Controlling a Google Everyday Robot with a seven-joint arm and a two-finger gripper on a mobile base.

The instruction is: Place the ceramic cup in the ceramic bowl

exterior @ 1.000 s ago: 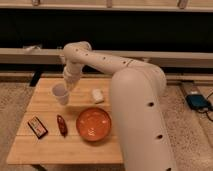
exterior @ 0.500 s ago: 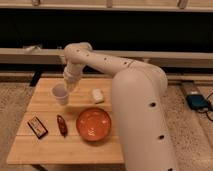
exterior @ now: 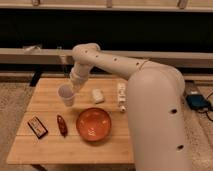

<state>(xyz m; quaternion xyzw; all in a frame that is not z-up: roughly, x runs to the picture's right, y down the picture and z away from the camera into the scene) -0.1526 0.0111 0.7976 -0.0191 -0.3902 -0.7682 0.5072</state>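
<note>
The ceramic cup (exterior: pixel 65 95), small, white and tapered, hangs tilted at the end of my arm over the left middle of the wooden table (exterior: pixel 50 147). My gripper (exterior: pixel 73 88) is shut on the cup's upper right side. The ceramic bowl (exterior: pixel 93 123), wide and orange-red with pale streaks, sits on the table to the right of and nearer than the cup, apart from it. My white arm fills the right of the view and hides the table's right side.
A small white rounded block (exterior: pixel 97 95) lies right of the cup. A dark red oblong item (exterior: pixel 61 125) and a small flat box (exterior: pixel 37 126) lie left of the bowl. A white bottle-like thing (exterior: pixel 121 96) lies by my arm.
The gripper and the cup have shifted slightly to the right, toward the bowl. Nothing else has moved.
</note>
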